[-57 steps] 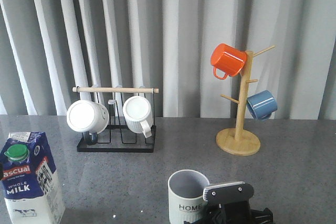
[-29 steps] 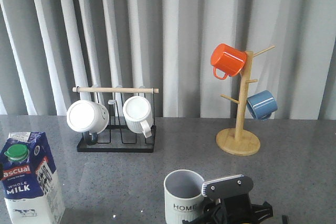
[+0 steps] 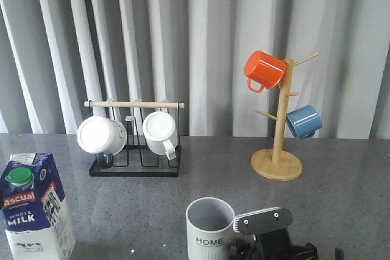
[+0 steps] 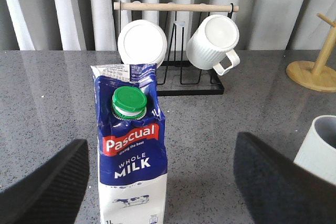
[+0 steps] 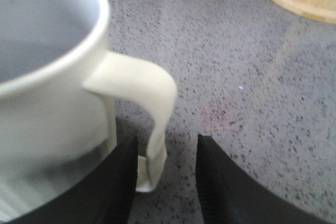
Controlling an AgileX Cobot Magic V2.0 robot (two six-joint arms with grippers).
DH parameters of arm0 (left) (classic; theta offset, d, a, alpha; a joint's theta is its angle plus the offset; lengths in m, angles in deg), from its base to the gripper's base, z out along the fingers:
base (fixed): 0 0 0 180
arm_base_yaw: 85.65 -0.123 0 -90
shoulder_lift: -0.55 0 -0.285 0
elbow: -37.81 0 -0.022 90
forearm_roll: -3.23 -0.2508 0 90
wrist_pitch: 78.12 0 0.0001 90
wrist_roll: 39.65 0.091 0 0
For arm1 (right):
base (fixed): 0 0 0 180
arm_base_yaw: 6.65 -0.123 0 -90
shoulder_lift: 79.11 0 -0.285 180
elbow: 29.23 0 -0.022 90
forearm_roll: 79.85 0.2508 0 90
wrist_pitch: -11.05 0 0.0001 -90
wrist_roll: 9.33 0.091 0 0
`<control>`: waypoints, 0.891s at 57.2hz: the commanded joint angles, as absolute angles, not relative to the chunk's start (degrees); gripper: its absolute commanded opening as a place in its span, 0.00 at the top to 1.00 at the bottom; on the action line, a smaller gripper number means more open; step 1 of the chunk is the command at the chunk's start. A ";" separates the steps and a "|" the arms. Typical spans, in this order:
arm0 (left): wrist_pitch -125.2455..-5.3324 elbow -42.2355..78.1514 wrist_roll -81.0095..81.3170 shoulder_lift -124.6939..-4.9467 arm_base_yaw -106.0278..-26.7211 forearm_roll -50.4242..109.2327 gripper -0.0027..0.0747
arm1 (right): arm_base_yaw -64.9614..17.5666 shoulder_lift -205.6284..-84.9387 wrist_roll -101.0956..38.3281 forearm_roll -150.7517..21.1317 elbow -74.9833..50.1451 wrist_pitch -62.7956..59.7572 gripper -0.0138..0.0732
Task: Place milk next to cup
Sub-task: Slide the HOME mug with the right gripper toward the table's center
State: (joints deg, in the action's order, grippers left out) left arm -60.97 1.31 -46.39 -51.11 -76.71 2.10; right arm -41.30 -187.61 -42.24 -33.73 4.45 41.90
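- The milk carton (image 4: 132,150) stands upright on the grey speckled table (image 3: 341,199), ahead of the left gripper (image 4: 157,182) and between its jaws, nearer the left one. Those jaws are spread wide, touching nothing. A red band reads "Pascual", with "WHOLE MILK" under it; the cap is green.
- Beyond the carton, two white ribbed mugs (image 3: 159,132) sit on a black wire rack (image 3: 135,166).
- The cup (image 3: 210,231), lettered "HOME", stands upright well right of the carton. Its handle (image 5: 152,108) sits between the right gripper's (image 5: 164,177) narrowly parted jaws; whether they grip it I cannot tell.
- A wooden mug tree (image 3: 277,162) carries an orange mug (image 3: 264,70) and a blue mug (image 3: 303,121).
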 commanded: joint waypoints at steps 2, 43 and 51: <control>-65.04 3.26 -46.55 -51.06 -76.41 2.49 0.27 | -41.31 -184.74 -45.42 -32.71 3.45 43.06 0.52; -65.04 3.26 -46.55 -51.06 -76.41 2.49 0.27 | -41.31 -169.02 -52.38 -32.82 3.45 26.66 0.54; -65.04 3.26 -46.55 -51.06 -76.41 2.49 0.27 | -41.31 -163.61 -55.98 -32.82 3.45 23.02 0.57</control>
